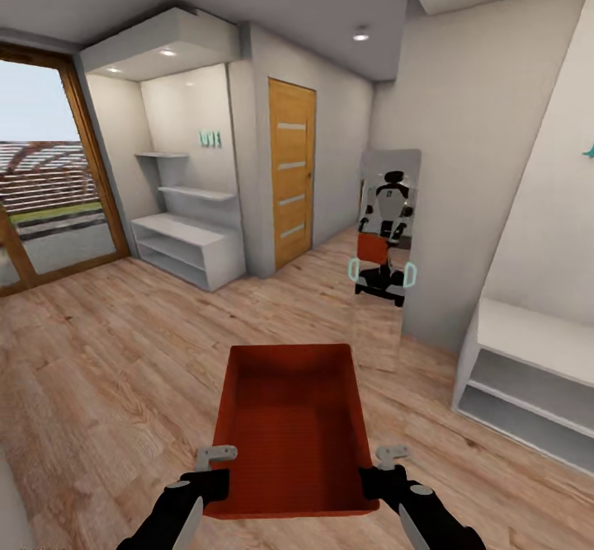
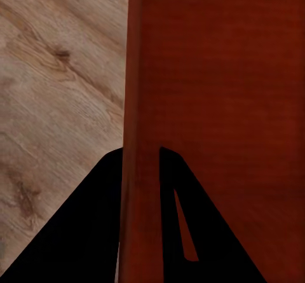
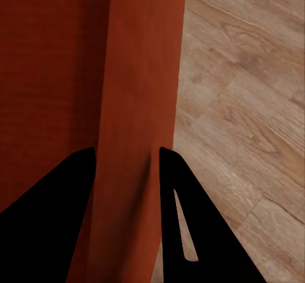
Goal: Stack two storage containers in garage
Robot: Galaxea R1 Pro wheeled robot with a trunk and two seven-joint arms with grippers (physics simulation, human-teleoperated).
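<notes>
Head view: a red-orange bin [image 1: 289, 430] is carried low in front of the robot, above the wood plank floor [image 1: 107, 369], open side up.
Left tool [image 1: 216, 465]: clamped on the bin's left wall near the close corner; in the left wrist view its fingers [image 2: 95, 219] straddle that wall [image 2: 141, 137].
Right tool [image 1: 381, 466]: closed on the right wall, fingers [image 3: 60, 194] either side of it.
Surroundings: orange-brown door [image 1: 291, 172], white shelves [image 1: 186, 241], mirror [image 1: 384, 245] reflecting the robot.
</notes>
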